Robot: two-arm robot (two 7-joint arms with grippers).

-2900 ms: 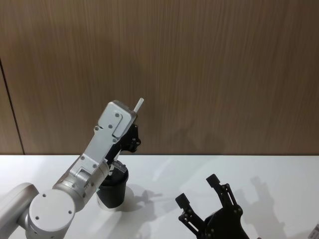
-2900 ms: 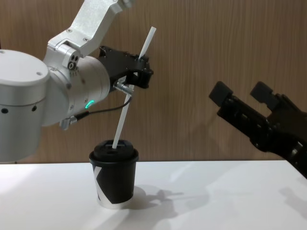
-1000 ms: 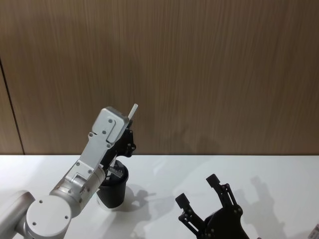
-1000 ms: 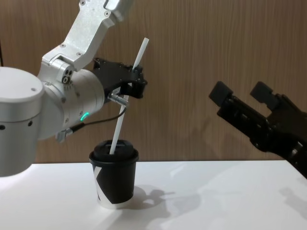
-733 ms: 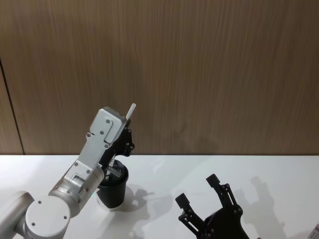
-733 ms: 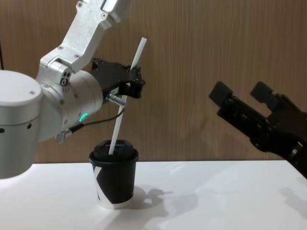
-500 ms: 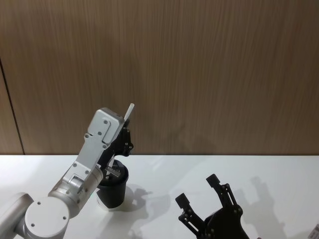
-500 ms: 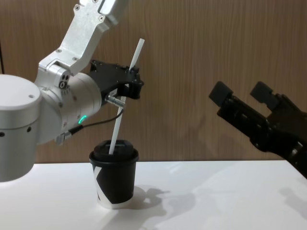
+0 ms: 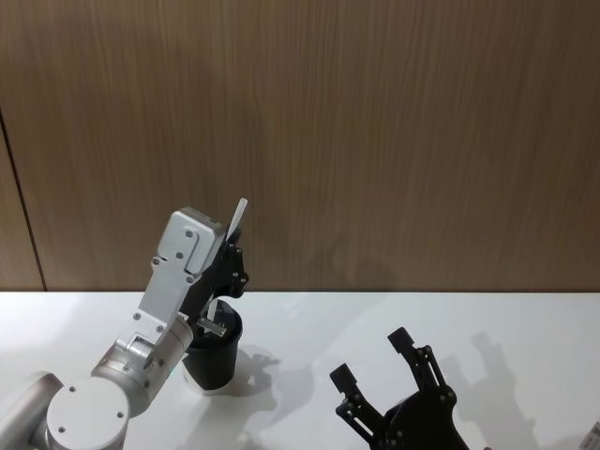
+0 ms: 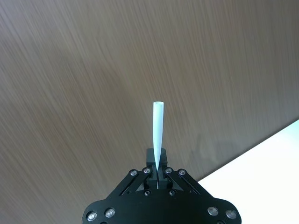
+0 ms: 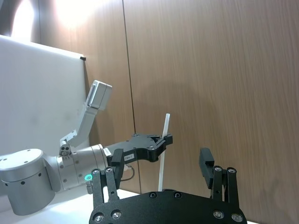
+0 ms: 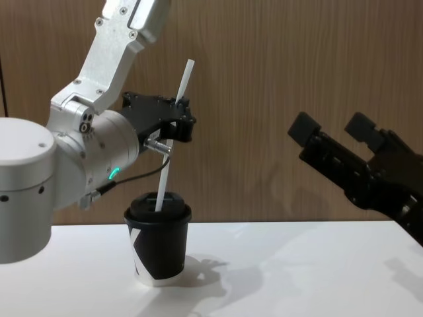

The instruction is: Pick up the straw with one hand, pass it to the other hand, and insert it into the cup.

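Above the cup (image 12: 157, 243): straw (image 12: 173, 135), tip through lid, pinched by left gripper (image 12: 181, 119) fingers for steering. Right gripper (image 12: 334, 131): parked aside, fingers spread, empty.

From my right wrist camera, the right gripper (image 11: 163, 175) sits up close, fingers (image 11: 207, 167) spread wide with nothing between them. Beyond it, the left gripper (image 11: 164, 141) pinches the straw (image 11: 164, 151), which stands nearly upright against the wood wall (image 11: 210, 79). A green light (image 11: 87, 177) glows on that arm.
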